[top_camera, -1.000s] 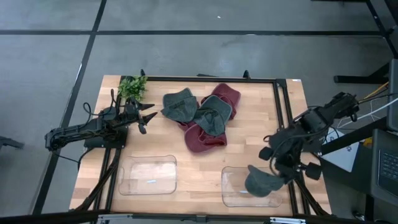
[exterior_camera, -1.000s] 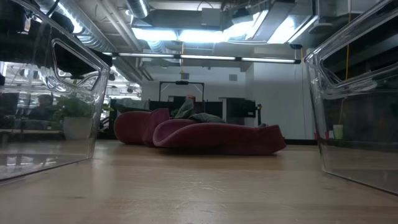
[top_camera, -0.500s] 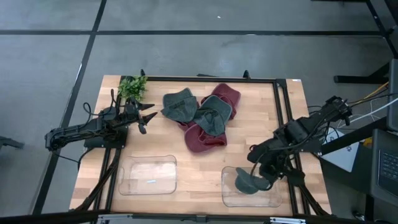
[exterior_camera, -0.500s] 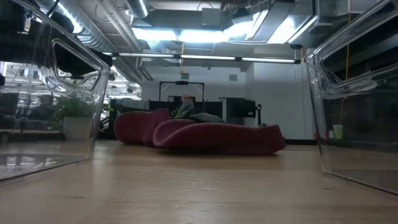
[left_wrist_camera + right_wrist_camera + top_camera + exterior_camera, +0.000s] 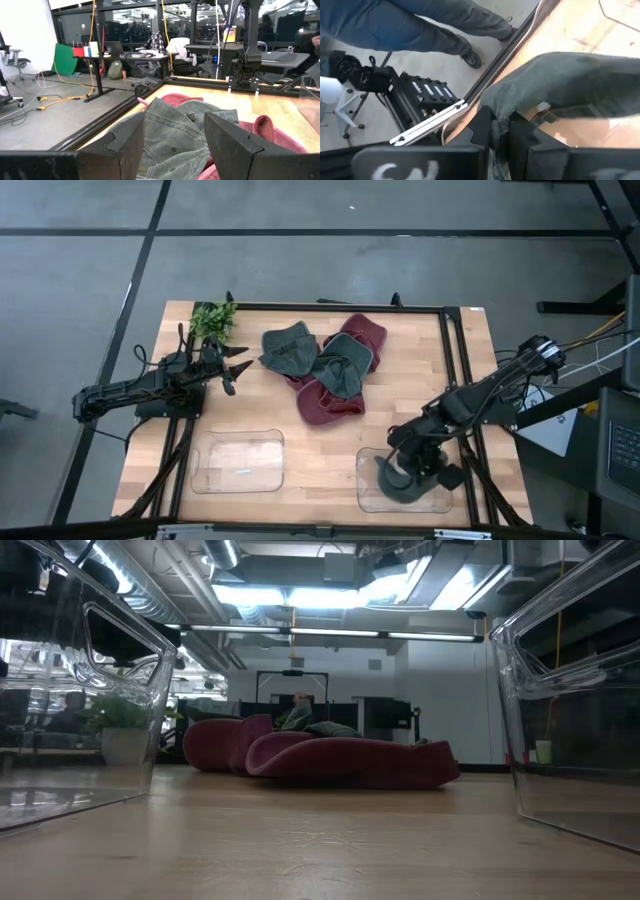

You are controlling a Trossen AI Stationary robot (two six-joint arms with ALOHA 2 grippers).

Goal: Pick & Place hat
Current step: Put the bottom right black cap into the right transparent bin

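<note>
The right claw [image 5: 408,472] is found over the right clear bin [image 5: 440,502] at the near edge of the table [image 5: 410,390], its fingers clamped together on a fold of a grey hat [image 5: 393,479]. The hat is held inside the bin's outline, roughly across its middle; whether it touches the bin floor cannot be told. Its long axis is seen to run roughly left to right, with the bulk of the cloth hanging below and to the left of the claw. In the right wrist view the grey hat [image 5: 580,85] is seen pinched between the dark fingers [image 5: 485,127], spreading away from them. The left clear bin [image 5: 238,461] is noted beside it. Two further grey hats [image 5: 288,348] and red hats [image 5: 330,402] are piled at the table's middle rear. The left claw [image 5: 238,370] is parked near the small plant [image 5: 213,319] at the rear left, its fingers standing apart and gripping nothing.
</note>
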